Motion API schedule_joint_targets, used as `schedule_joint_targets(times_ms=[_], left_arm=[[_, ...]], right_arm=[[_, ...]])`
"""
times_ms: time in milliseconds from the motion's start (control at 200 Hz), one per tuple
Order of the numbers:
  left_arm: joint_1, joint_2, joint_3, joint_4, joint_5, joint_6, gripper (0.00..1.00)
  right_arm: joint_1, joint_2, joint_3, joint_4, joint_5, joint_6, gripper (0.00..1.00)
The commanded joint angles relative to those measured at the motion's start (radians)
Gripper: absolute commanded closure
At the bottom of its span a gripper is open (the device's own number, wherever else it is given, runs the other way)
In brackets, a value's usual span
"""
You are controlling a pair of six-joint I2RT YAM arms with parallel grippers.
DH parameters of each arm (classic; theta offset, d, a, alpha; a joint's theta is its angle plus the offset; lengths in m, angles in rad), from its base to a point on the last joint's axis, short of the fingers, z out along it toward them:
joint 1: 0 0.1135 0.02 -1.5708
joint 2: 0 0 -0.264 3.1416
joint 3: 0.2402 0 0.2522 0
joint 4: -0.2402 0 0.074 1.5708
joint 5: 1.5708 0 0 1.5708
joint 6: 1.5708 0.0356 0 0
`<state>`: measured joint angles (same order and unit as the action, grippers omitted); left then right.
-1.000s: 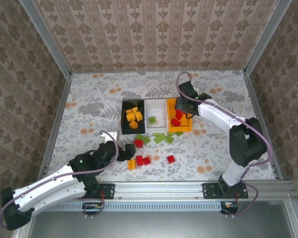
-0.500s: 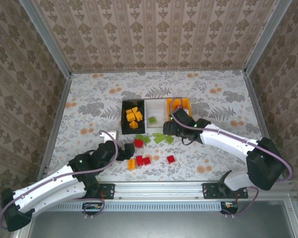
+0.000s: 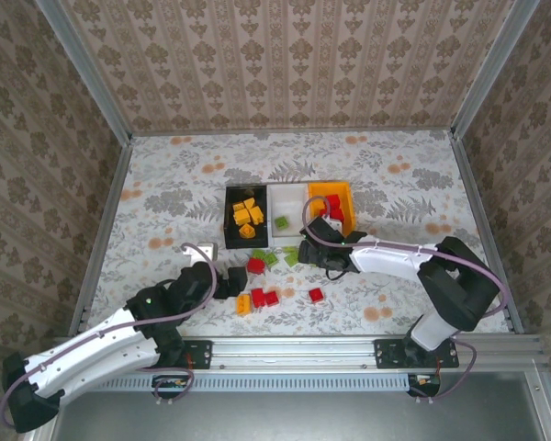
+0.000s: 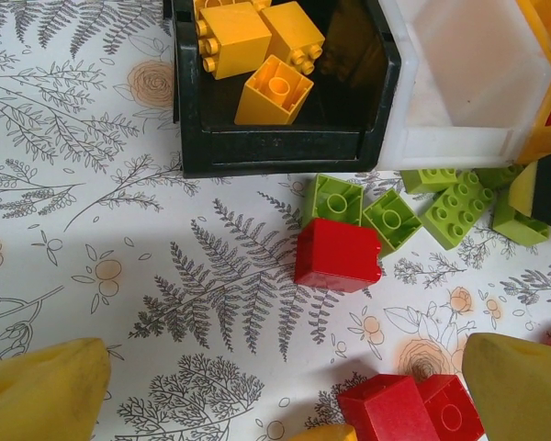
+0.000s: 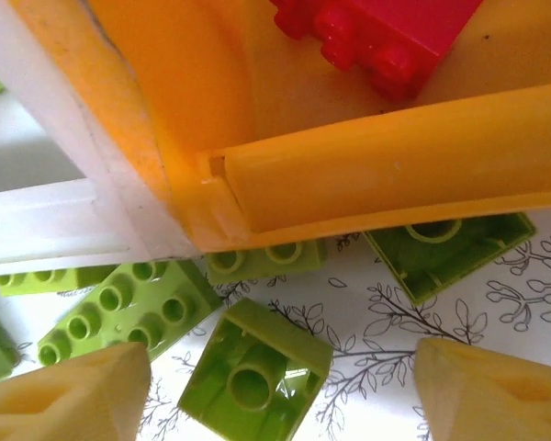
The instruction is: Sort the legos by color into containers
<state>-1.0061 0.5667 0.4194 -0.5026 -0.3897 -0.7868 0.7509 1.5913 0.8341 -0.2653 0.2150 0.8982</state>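
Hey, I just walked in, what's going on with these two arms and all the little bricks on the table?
Two arms are sorting legos into bins by colour. The black bin holds orange-yellow bricks, the white bin one green brick, and the orange bin red bricks. The right gripper hangs open over a loose upside-down green lego in front of the bins, not gripping it. The left gripper is open and empty over loose red legos nearer the arms.
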Motion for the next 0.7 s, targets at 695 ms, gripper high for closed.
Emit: schedule_joint_targets(times_ms=[695], left_arm=[[0.027, -0.038, 0.004, -0.035, 0.01, 0.016, 0.0]], right_arm=[[0.004, -0.236, 0.03, -0.158, -0.015, -0.105, 0.7]])
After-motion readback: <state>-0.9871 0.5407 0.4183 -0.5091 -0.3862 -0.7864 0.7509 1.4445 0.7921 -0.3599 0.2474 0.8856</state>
